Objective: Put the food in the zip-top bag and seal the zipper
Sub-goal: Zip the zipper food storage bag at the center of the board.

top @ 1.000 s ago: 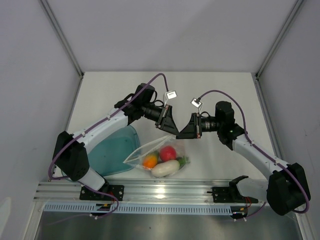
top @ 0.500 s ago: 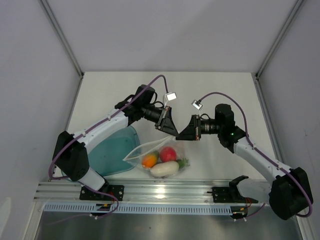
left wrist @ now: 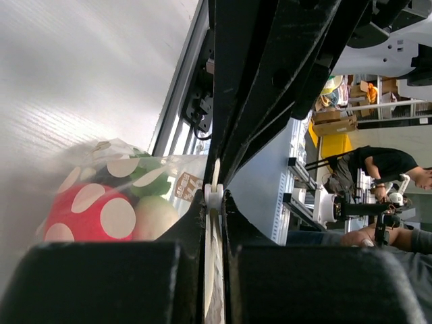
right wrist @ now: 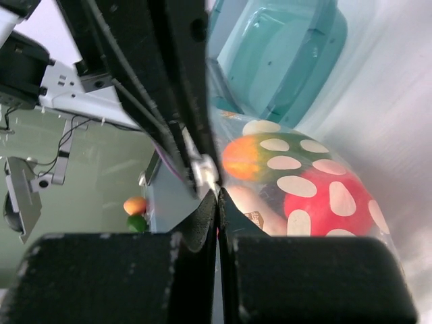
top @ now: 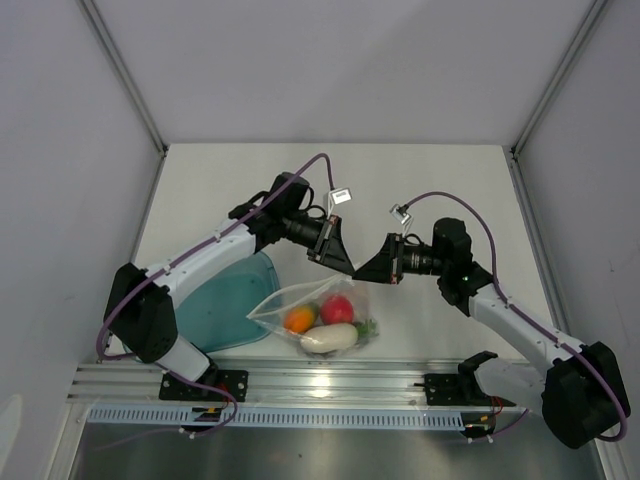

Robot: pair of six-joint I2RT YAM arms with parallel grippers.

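Black two-finger left gripper (top: 346, 269) and right gripper (top: 359, 273) both clamp the thin clear zipper (left wrist: 214, 194), likely pressing it sealed; the clear crinkly zip-top bag (top: 285, 305), colourful toy food (top: 338, 308) inside, sits beside the teal translucent tray (top: 215, 305).

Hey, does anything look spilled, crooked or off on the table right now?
Nothing stands out. The food sits inside the zip-top bag, none loose on the table, and the left pincer and right pincer are both shut on its upper edge.
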